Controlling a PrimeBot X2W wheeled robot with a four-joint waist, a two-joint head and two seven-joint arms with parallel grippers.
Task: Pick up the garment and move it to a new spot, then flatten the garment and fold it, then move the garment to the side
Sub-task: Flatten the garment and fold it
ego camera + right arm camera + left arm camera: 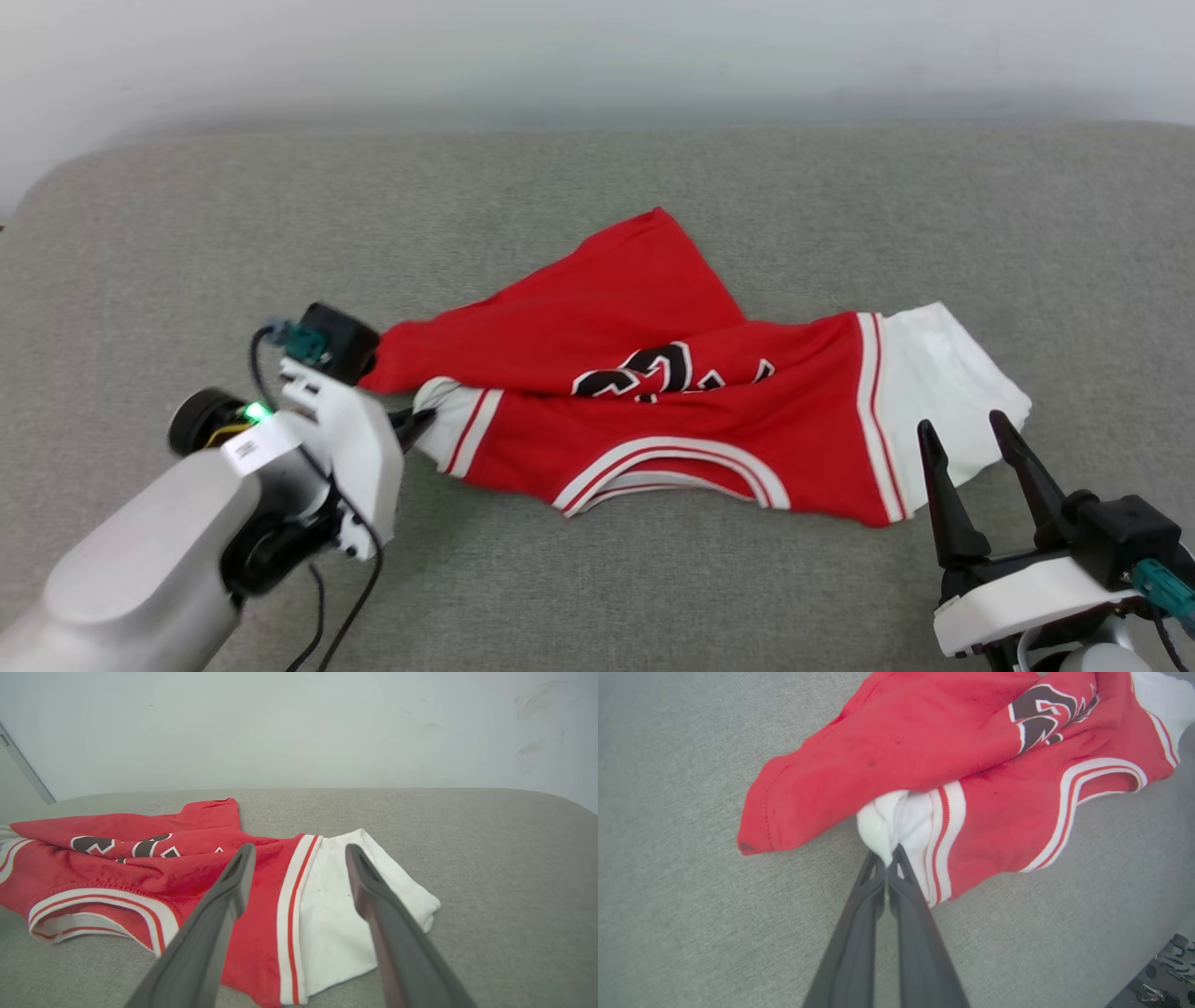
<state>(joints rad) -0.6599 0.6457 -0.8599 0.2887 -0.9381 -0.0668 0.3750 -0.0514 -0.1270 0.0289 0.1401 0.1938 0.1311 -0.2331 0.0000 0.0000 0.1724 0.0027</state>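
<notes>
On the grey cushion (653, 579), the garment (653, 420) lies crumpled. Left gripper (887, 856) is clamped tight on one white sleeve (896, 816); right gripper (300, 848) stands near the other sleeve, fingers apart.

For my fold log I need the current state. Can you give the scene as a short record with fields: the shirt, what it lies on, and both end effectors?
garment: red jersey, crumpled, partly folded over itself, not flat
lettering: black, white-outlined, partly hidden in a crease
surface: grey fabric, under the whole garment
left end effector: shut on a white sleeve
right end effector: open, pointing at the other sleeve, holding nothing
</notes>
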